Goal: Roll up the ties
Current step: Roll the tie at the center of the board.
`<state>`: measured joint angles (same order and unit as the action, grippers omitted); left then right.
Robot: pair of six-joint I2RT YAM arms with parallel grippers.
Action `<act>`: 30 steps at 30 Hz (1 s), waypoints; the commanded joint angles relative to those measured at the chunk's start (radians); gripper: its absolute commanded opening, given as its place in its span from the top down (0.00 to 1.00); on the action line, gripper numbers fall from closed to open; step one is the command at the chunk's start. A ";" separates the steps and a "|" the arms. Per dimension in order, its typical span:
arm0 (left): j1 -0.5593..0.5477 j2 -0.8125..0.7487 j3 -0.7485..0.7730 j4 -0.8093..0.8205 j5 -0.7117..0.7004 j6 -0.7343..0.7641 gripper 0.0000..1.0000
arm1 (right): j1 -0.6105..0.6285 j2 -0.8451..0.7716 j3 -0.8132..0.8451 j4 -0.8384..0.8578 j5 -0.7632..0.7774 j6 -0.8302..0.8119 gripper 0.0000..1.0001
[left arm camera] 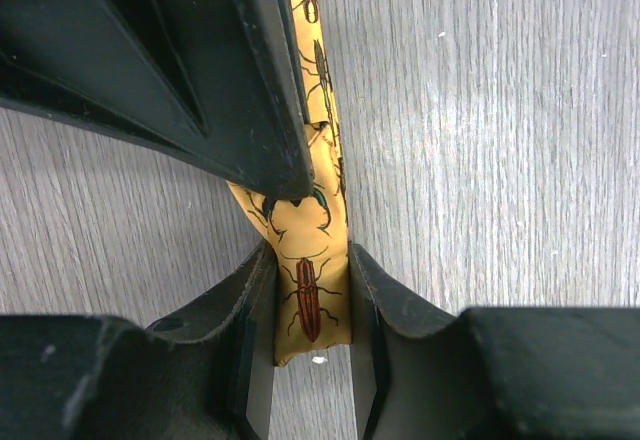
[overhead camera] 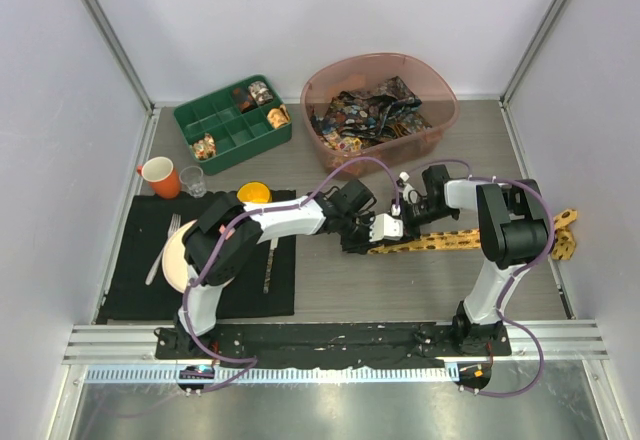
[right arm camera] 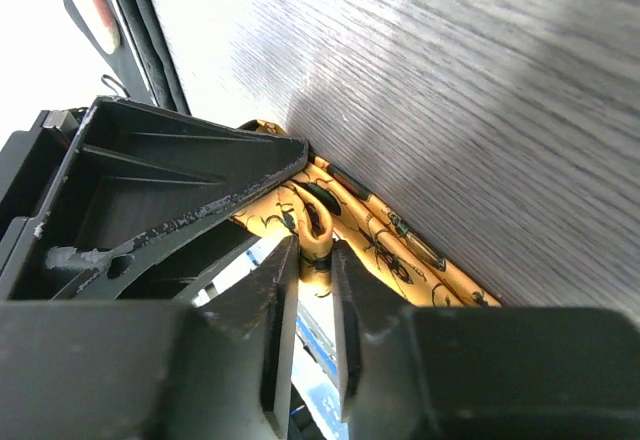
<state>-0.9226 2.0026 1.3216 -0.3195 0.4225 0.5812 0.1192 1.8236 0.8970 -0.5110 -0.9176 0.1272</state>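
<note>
Early days on this one, I reckon; the yellow tie [left arm camera: 305, 305] has at most a first little fold at its narrow end, right between the jaws, and the rest of it runs away from them flat along the table [left arm camera: 480, 160]; no proper roll yet.

The left gripper [left arm camera: 310, 260] has its jaws snug on that narrow tip, pressed against both edges, so I'd call that gripped; the right gripper [right arm camera: 315, 250] sits just beside it, jaws a crack apart with a small loop of the same tie between them; the loop meets both sides, but I can't tell if that's a real pinch or just loose contact.

Farther out from the jaws, across the table, a pink tub [overhead camera: 440, 85] holds a heap of dark printed ties [overhead camera: 365, 110], all loose and unrolled as far as I can see; a few rolled ties already sit in the green box, so part of the job is done, with this tie and the heap left.
</note>
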 commanded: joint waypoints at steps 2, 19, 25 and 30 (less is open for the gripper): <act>0.008 0.004 -0.032 -0.107 -0.044 0.020 0.67 | -0.004 -0.044 0.033 -0.020 0.022 -0.008 0.89; 0.068 -0.122 -0.179 0.204 0.055 -0.188 0.32 | -0.003 0.029 -0.007 0.022 0.146 -0.044 0.99; 0.067 -0.099 -0.139 0.238 0.076 -0.234 0.46 | -0.004 0.037 -0.009 0.026 0.158 -0.040 0.99; 0.054 -0.130 -0.121 0.261 0.131 -0.254 0.60 | -0.003 0.043 -0.006 0.029 0.166 -0.034 0.99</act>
<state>-0.8597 1.9045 1.1519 -0.1246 0.4915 0.3653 0.1150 1.8397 0.8997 -0.5194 -0.8360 0.1089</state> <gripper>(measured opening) 0.415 0.034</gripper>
